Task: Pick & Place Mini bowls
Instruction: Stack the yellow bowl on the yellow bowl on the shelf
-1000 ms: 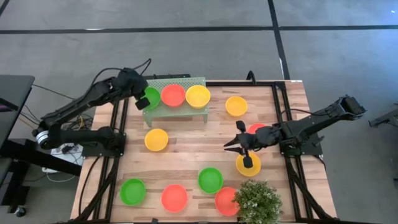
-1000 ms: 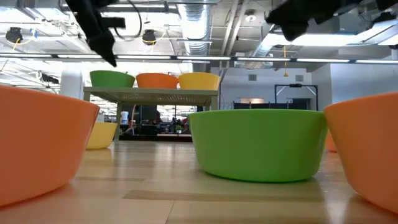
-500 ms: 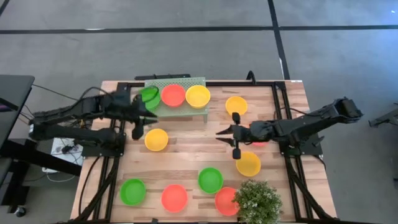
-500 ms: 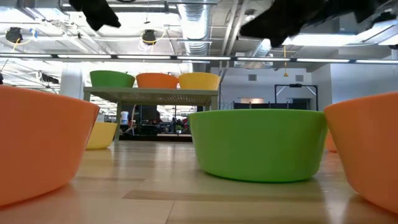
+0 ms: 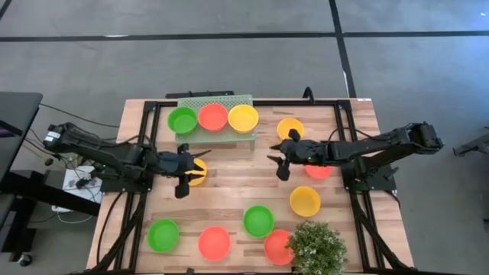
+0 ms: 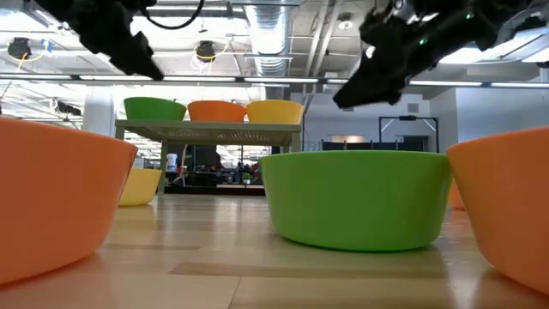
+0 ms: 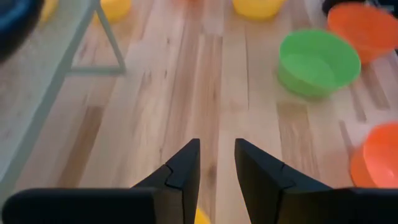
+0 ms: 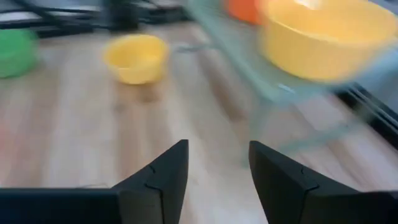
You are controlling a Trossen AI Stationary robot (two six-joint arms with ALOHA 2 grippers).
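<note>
Mini bowls everywhere: right gripper [image 5: 280,158] hangs partly open and empty over bare wood, between a yellow bowl [image 5: 289,129] and a red one [image 5: 318,169]. Left gripper [image 5: 186,173], jaws narrowly parted, sits over another yellow bowl [image 5: 197,173]. Three more fill the stand [image 5: 215,134] at the table's [image 5: 244,191] far edge.

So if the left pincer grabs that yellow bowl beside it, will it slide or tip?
The yellow bowl looks like thin, smooth plastic, so probably light and stiff. On the bare wooden table it may skid if nudged. Its shallow, wide shape should resist tipping.
</note>
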